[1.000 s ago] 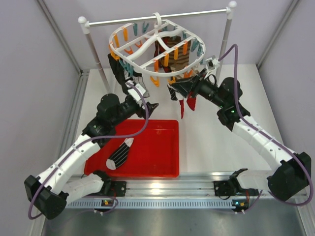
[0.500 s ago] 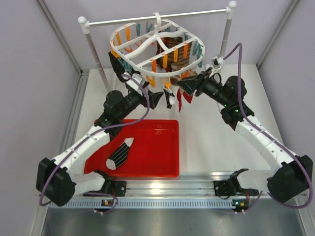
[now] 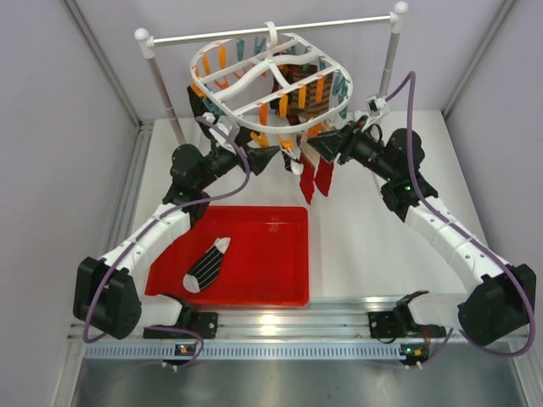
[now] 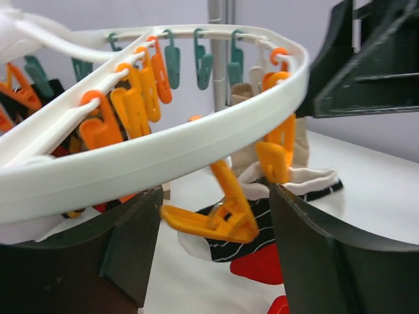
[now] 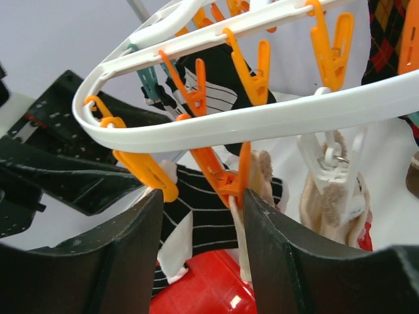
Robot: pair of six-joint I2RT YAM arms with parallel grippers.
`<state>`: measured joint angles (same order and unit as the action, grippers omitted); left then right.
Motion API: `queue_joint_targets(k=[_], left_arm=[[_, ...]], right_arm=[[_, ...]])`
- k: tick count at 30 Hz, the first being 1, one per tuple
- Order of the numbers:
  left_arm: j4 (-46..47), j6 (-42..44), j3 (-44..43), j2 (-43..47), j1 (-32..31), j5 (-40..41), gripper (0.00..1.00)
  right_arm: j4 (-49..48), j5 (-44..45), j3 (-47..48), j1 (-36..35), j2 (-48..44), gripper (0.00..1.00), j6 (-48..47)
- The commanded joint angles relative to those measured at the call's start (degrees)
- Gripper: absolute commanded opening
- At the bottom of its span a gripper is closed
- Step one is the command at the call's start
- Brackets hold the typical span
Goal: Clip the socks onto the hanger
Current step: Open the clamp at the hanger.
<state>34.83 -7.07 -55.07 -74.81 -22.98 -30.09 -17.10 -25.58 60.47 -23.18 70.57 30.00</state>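
Observation:
The white hanger (image 3: 267, 85) hangs from the rod, its orange and teal clips dangling. Socks hang under its near rim: a black striped sock (image 3: 293, 166) and dark red socks (image 3: 321, 178). Another black striped sock (image 3: 208, 264) lies in the red tray (image 3: 280, 280). My left gripper (image 3: 273, 159) is open under the rim (image 4: 163, 150), its jaws either side of an orange clip (image 4: 222, 216); the black striped sock (image 4: 275, 226) hangs behind. My right gripper (image 3: 321, 151) is open too, with an orange clip (image 5: 226, 173) that grips a beige sock (image 5: 242, 242) against its right finger (image 5: 288, 261).
The rod rests on two posts (image 3: 157, 85) (image 3: 390, 64) at the back of the table. Side walls close in left and right. More socks, a brown checked one (image 3: 307, 93) among them, hang under the far side of the hanger.
My left gripper has moved a little closer to the hanger's near rim. The right gripper has shifted slightly up toward the rim. The hanging red socks have swung.

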Motion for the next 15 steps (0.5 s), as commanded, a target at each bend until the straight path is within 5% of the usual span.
queue_joint_targets(k=[1,10,15], left_arm=[[5.61,3.72,-1.62,2.56,-0.4,-7.09,0.7],[-2.04,10.76,-3.11,4.14,-2.94,-5.43,0.13],[-4.67,13.13,-4.87,3.53,-5.05,-4.19,0.06]], right_arm=[[-1.79,0.62,3.78,1.2,1.24,0.51,-0.2],[-2.5,0.71,6.24,3.14,3.53,0.51,1.64],[-1.36,-0.69,5.89,3.67,2.22,0.51,1.38]])
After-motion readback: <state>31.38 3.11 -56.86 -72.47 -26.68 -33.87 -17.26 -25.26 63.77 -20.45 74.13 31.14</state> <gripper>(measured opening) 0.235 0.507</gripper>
